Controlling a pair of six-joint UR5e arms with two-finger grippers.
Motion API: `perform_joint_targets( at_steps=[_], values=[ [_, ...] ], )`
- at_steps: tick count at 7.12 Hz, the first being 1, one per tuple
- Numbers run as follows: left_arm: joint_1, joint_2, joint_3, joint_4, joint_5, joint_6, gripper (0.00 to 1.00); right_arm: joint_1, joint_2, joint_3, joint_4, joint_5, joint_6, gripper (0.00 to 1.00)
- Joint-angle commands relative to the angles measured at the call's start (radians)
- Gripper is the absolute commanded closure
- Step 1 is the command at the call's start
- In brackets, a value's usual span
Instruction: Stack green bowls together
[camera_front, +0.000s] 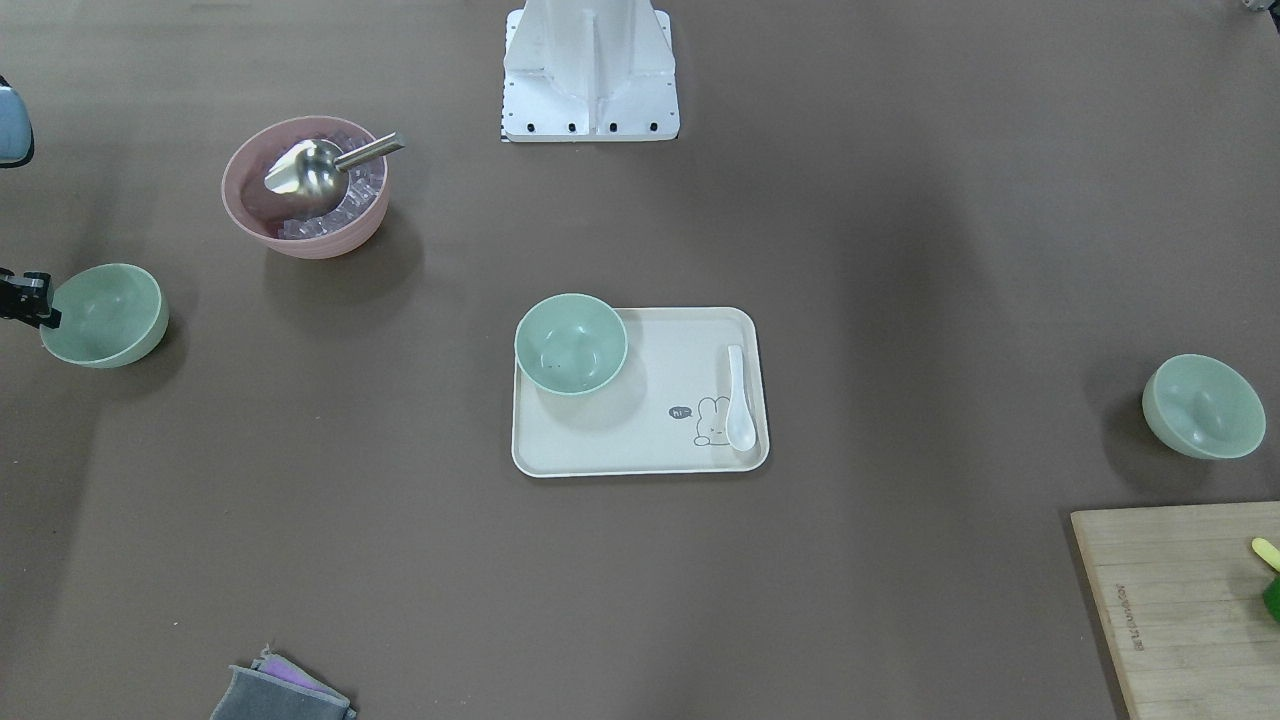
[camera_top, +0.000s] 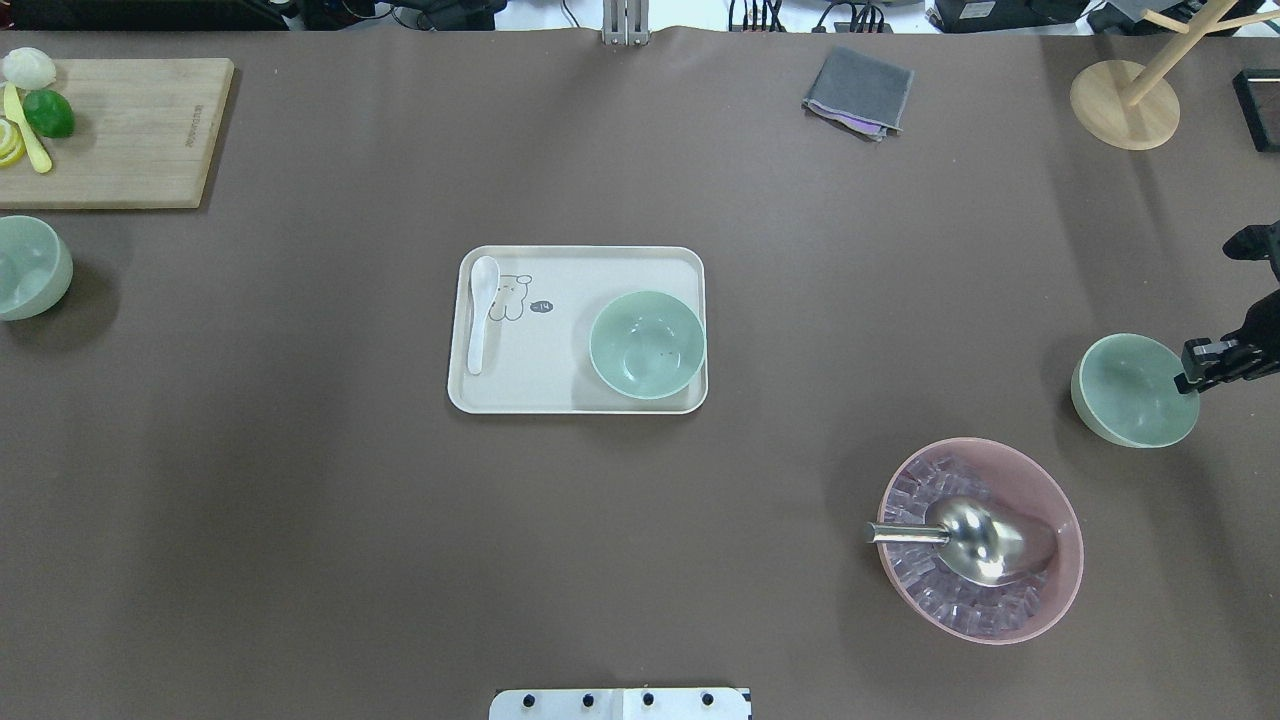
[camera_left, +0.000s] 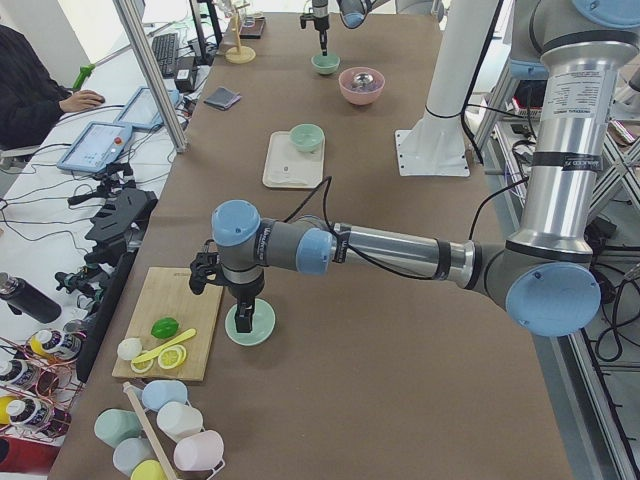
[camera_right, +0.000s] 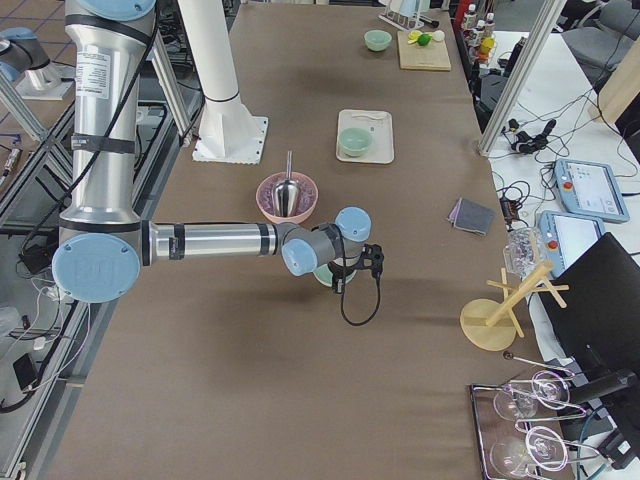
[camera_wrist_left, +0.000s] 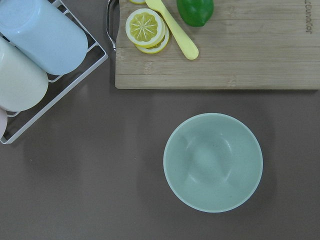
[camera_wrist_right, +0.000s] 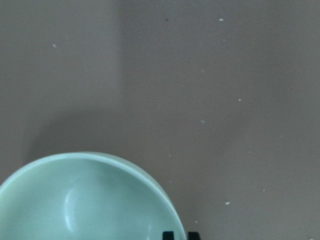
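Three pale green bowls show. One (camera_top: 647, 344) stands on the cream tray (camera_top: 540, 385) at the table's middle. One (camera_top: 1130, 392) is at my right side; my right gripper (camera_top: 1192, 378) is at its outer rim, and in the right wrist view the black fingertips (camera_wrist_right: 168, 234) stand close together across the rim of this bowl (camera_wrist_right: 85, 200), closing on it. The third bowl (camera_top: 30, 267) sits at my left beside the cutting board and shows in the left wrist view (camera_wrist_left: 213, 162). My left gripper (camera_left: 243, 318) shows only in the exterior left view, over that bowl; I cannot tell its state.
A pink bowl (camera_top: 1040, 590) with ice and a metal scoop (camera_top: 975, 538) stands close to the right bowl. A white spoon (camera_top: 480, 312) lies on the tray. A wooden cutting board (camera_top: 130, 130) with lime and lemon, a grey cloth (camera_top: 858, 92) and a wooden stand (camera_top: 1125, 105) line the far edge.
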Motion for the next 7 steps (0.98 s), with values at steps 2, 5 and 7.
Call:
perform_joint_targets(
  at_steps=[2, 5, 7],
  values=[
    [0.000, 0.000, 0.001, 0.000, 0.000, 0.000, 0.02, 0.000, -0.005, 0.006, 0.000, 0.000, 0.000, 0.84],
    [0.000, -0.009, 0.003, 0.000, 0.000, -0.013, 0.02, 0.037, -0.018, 0.047, 0.000, 0.041, -0.006, 1.00],
    [0.000, -0.011, 0.004, 0.000, 0.000, -0.013, 0.02, 0.080, -0.022, 0.081, -0.005, 0.078, -0.006, 1.00]
  ],
)
